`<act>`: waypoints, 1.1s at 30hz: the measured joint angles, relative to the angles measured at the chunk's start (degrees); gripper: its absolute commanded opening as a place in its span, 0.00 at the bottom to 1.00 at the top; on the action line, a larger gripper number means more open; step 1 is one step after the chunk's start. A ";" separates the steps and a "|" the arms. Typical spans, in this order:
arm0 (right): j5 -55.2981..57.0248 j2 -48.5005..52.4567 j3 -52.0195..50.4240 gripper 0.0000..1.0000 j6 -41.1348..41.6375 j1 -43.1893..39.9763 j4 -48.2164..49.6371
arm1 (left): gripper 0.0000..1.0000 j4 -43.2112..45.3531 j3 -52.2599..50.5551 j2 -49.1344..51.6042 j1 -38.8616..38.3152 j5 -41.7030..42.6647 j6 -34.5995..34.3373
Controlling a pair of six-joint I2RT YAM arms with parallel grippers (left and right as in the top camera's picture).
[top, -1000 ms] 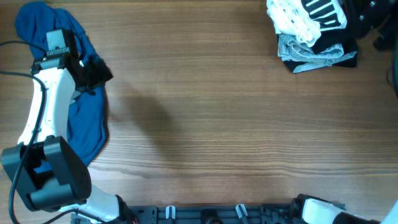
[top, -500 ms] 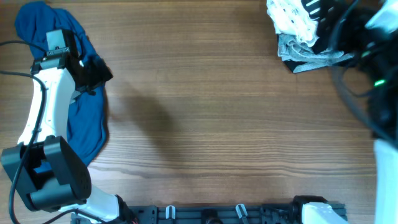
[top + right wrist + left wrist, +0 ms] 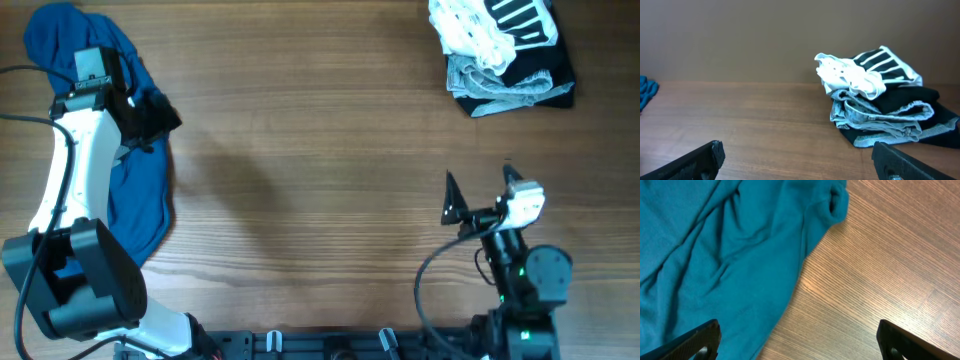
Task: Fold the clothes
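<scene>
A crumpled blue garment (image 3: 135,195) lies at the table's left side; it fills the left of the left wrist view (image 3: 715,255). My left gripper (image 3: 152,115) is open and empty, hovering over the garment's right edge, with its fingers straddling cloth and bare wood (image 3: 797,345). A pile of clothes (image 3: 505,50) in white, grey and black sits at the far right; it also shows in the right wrist view (image 3: 880,107). My right gripper (image 3: 478,198) is open and empty at the front right, well short of the pile (image 3: 800,162).
The wooden table (image 3: 320,170) stretches bare between the blue garment and the pile. A sliver of the blue garment (image 3: 646,92) shows at the left edge of the right wrist view. The arm bases stand along the front edge.
The right arm has swung from the far right corner near the pile down to the front right of the table. The left arm and the blue garment have not moved.
</scene>
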 measured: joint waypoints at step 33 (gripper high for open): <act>0.00 -13.60 -7.28 1.00 2.67 0.00 -3.10 | 1.00 0.00 0.00 0.00 0.00 0.02 0.00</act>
